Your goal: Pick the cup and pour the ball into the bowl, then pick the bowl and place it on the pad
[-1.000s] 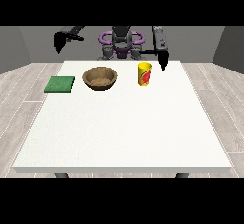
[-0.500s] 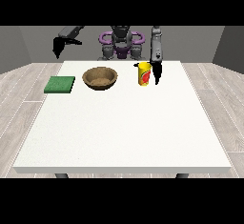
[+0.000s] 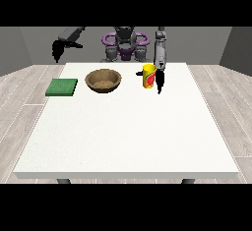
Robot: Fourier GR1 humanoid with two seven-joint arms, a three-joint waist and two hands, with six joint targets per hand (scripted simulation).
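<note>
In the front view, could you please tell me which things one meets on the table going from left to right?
Green pad → brown bowl → yellow cup → the hand at the view's right, hanging down right beside the cup.

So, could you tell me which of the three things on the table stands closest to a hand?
The yellow cup: the hand at the view's right hangs right beside it.
</note>
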